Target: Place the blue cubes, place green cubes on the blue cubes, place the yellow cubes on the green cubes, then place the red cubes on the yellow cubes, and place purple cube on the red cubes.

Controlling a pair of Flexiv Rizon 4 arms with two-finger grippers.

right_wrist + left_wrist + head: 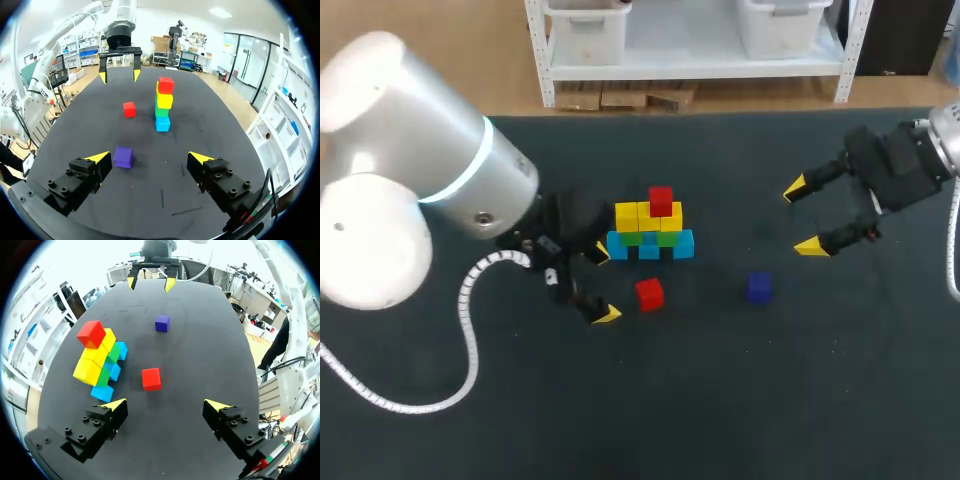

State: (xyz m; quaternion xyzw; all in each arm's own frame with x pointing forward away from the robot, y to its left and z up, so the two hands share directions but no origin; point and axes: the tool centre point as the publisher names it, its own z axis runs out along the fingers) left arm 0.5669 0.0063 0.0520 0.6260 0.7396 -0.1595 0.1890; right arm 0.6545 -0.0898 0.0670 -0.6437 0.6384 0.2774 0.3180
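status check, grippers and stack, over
Left gripper open, empty; right gripper open, empty. Stack built to yellow, one red cube on top. Loose red cube and purple cube beside it. No obstruction.

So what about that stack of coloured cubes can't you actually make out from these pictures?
Right wrist view: the stack of coloured cubes is seen end-on, so its nearest cubes hide the rest of each row.
Head view: the green cubes lie mostly under the yellow cubes, so their number is unclear there.
Left wrist view: the stack's far side is hidden by its own cubes.
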